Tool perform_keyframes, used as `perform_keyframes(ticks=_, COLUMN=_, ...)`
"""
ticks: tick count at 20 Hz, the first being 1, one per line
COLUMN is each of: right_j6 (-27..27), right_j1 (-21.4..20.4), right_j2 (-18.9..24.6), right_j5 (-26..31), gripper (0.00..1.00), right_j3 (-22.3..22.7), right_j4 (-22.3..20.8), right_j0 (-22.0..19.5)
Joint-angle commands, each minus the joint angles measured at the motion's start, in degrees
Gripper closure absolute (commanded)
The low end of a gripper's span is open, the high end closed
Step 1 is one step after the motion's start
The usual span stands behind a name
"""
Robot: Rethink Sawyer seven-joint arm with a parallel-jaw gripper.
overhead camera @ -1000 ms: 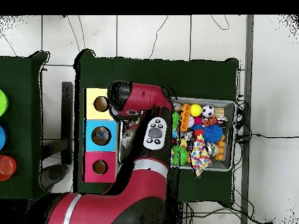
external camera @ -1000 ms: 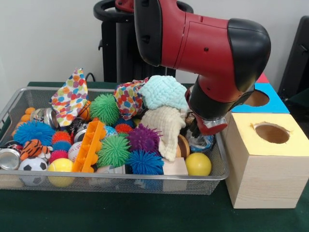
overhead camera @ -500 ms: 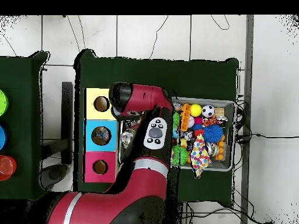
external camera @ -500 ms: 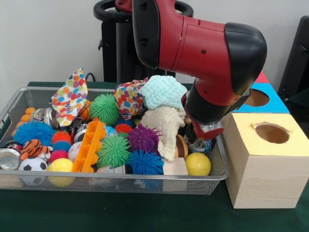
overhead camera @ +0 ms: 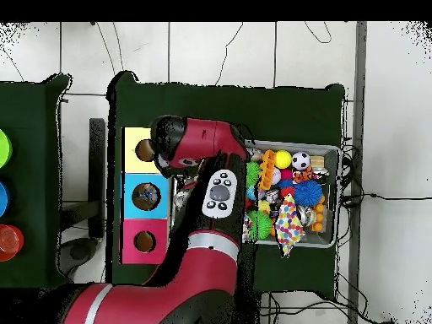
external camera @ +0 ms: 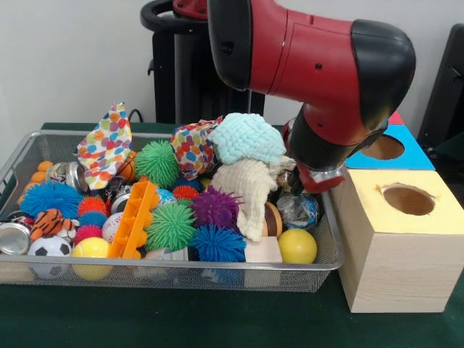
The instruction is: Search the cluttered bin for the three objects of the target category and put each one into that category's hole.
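One gripper is seen at the bin's edge beside the yellow-topped box; a crumpled clear wrapper lies just below. Its grasp cannot be told.

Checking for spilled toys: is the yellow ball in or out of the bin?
In: the yellow ball rests behind the wire bin's front wall.

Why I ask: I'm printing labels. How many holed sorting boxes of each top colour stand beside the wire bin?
Yellow-topped wooden box with round hole: 1
Blue-topped box with round hole: 1
Pink-topped box with round hole: 1
Total: 3
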Motion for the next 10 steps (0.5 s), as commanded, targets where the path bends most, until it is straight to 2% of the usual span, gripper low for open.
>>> perform_keyframes(ticks=1, right_j6=6.3, right_j1=-4.6, right_j2=0.5, right_j5=14.8, gripper=1.00, right_j3=-4.2, right_j4=-0.1, right_j0=1.3)
perform_keyframes(ticks=3, right_j6=6.3, right_j1=-4.9, right_j2=0.4, right_j5=16.6, gripper=1.00, right_j3=-5.1, right_j4=-0.3, right_j0=1.1)
perform_keyframes(ticks=10, right_j6=5.4, right_j1=-2.9, right_j2=1.9, right_j5=8.2, gripper=1.00, right_j3=-3.8, right_j4=-0.4, right_j0=-0.2)
